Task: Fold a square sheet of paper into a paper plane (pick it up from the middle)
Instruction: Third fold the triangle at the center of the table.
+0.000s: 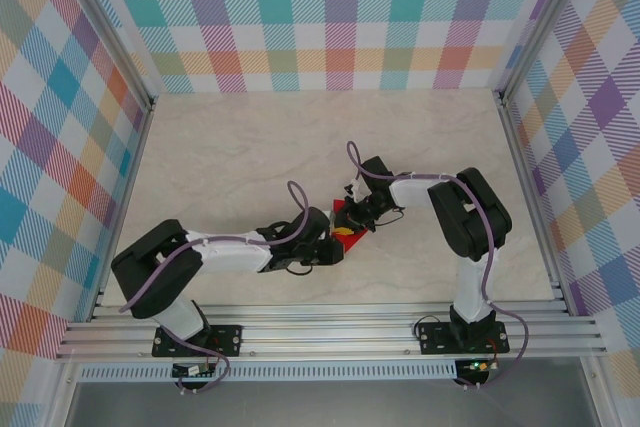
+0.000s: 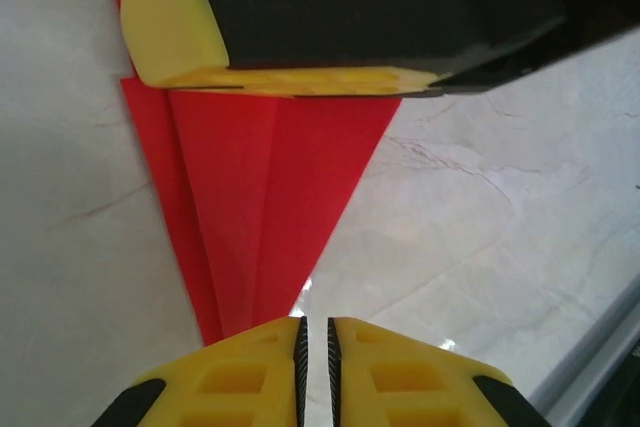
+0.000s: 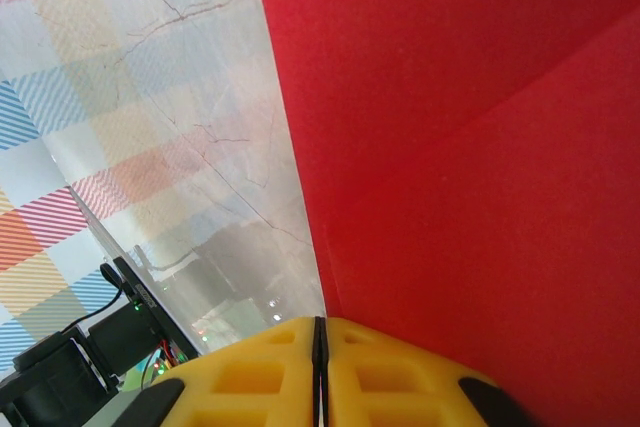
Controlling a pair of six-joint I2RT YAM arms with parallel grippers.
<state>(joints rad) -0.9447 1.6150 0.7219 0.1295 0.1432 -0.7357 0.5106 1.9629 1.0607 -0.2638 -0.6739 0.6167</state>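
We see the red plane at the centre of the top view, low over the table, where both arms meet. The right gripper has its fingers pressed together, resting on the plane. The left gripper shows only a thin slit between its fingers at the plane's pointed tip; we cannot tell whether it grips.

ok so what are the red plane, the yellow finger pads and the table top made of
Paper plane: thin matte red paper, going by its sharp creases and dull, grainy surface. Yellow finger pads: probably moulded plastic or rubber, matte, with recessed pockets. Table top: pale marble look with grey veins and some sheen; stone or printed laminate, can't tell.
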